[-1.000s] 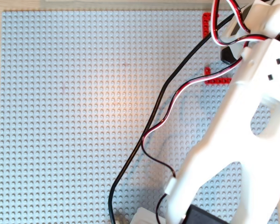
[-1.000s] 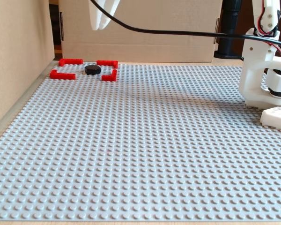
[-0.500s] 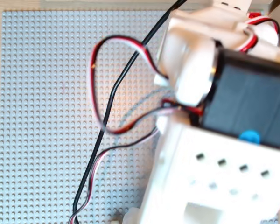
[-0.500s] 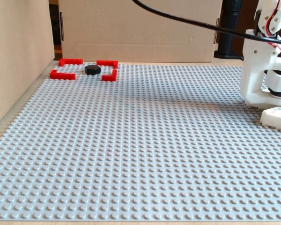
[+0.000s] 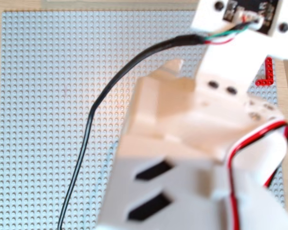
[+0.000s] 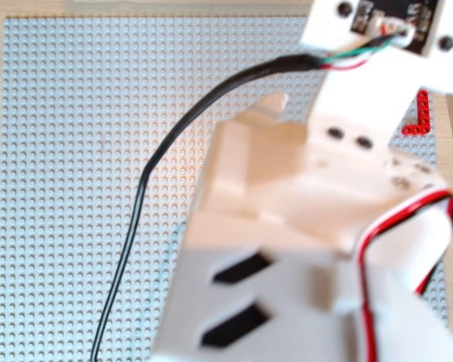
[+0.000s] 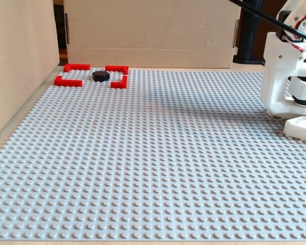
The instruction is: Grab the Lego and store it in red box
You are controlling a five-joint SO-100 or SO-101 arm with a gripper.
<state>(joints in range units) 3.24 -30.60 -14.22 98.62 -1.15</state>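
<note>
The Lego (image 7: 100, 75) is seen in the upper left of the fixed view, lying flat on the grey baseplate (image 7: 158, 168) inside the red box (image 7: 91, 75), toward its right side and clear of the corner pieces as far as can be told. The storing is therefore judged done, and the step in hand is judged to be the arm's (image 7: 288, 66) retreat at the right edge; it is best done by lifting high and drawing the black cable (image 5: 93, 112) well clear of the box, so that neither piece nor corners are nudged. The gripper is not made out in any view: both overhead views are filled by the blurred white arm body, so its opening cannot be told, and nothing is seen held. The Lego appears as a small, low, black disc-like piece with a flat top. Only one red corner (image 5: 267, 72) shows overhead, at the right edge.
</note>
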